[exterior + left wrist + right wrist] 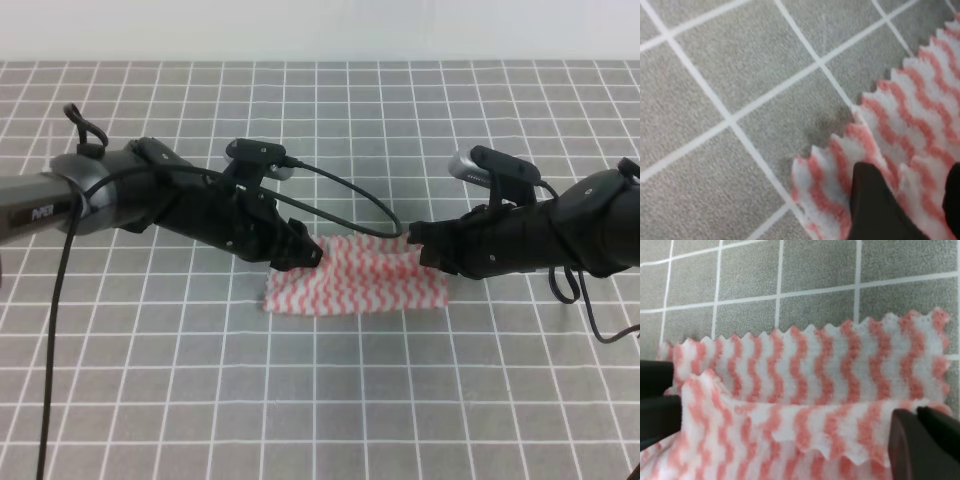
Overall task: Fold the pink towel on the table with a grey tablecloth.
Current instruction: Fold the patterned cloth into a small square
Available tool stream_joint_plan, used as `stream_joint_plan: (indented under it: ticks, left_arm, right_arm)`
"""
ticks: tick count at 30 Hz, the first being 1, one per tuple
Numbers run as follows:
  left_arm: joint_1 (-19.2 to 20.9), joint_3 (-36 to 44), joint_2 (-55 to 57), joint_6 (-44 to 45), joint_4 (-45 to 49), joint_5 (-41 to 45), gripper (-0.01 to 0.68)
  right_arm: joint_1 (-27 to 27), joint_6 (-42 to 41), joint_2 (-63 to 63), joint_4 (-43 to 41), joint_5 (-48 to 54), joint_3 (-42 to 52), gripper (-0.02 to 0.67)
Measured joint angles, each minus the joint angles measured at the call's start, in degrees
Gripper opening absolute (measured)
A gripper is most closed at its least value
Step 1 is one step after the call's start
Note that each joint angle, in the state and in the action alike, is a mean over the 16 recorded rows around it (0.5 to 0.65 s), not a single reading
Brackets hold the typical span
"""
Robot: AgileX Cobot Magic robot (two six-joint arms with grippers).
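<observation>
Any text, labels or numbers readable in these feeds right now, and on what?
One small white marking on the left arm's grey link, far left of the high view: too blurred to read for certain.
Pink towel: no text, only wavy stripes.
Grey tablecloth: no text, only white grid lines.
Both wrist views: no text visible.

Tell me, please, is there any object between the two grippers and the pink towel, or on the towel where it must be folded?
Nothing visible does. The left gripper and right gripper are already at the far corners of the pink towel. Only the grey tablecloth surrounds it, with no other object on it.
</observation>
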Motion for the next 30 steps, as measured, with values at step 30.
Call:
stream_joint_plan:
  ticks: [30]
  left_arm:
    - [0.0, 0.0, 0.0, 4.3, 0.9, -0.7, 0.087]
  right_arm:
    - [0.0, 0.0, 0.1, -0.1, 0.6, 0.0, -0.014]
